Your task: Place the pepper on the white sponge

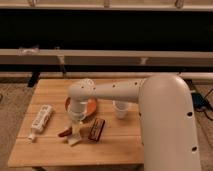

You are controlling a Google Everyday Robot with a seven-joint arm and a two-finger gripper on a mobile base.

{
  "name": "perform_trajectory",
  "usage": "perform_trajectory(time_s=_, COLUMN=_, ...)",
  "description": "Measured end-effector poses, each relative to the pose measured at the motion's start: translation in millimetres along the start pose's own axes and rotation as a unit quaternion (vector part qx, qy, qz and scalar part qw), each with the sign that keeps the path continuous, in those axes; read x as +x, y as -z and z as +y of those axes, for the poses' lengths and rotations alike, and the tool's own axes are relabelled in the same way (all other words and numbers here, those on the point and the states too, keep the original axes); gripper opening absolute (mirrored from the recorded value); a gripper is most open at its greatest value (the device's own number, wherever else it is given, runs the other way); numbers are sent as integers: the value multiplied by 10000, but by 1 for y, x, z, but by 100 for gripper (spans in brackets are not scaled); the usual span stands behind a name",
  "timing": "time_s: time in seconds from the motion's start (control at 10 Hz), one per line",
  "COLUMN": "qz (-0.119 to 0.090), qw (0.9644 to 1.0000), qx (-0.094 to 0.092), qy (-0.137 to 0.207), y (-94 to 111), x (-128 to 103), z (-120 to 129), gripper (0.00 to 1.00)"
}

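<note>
Your robot's white arm (150,105) reaches across the wooden table (115,147), its gripper (75,129) lowered at the near-left edge of the orange plate (89,106) to work the target. The white sponge (74,140) lies beneath it, the pepper (64,133) apparently touching it at left; whether the fingers grip anything cannot be told

Single high view over the arm (150,95), gripper (75,131) (mid-table (115,147)) below.
</note>
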Motion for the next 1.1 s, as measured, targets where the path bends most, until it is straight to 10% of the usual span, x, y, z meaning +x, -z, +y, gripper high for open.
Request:
perform_trajectory(time_s=0.3, qz=-27, qw=10000, qx=-48, qy=21, y=-1, x=-2, z=1, gripper=78)
perform_trajectory(time_s=1.1, qz=-4, qw=9999, qx=-120, qy=7, y=-4, x=3, z=3, gripper=80)
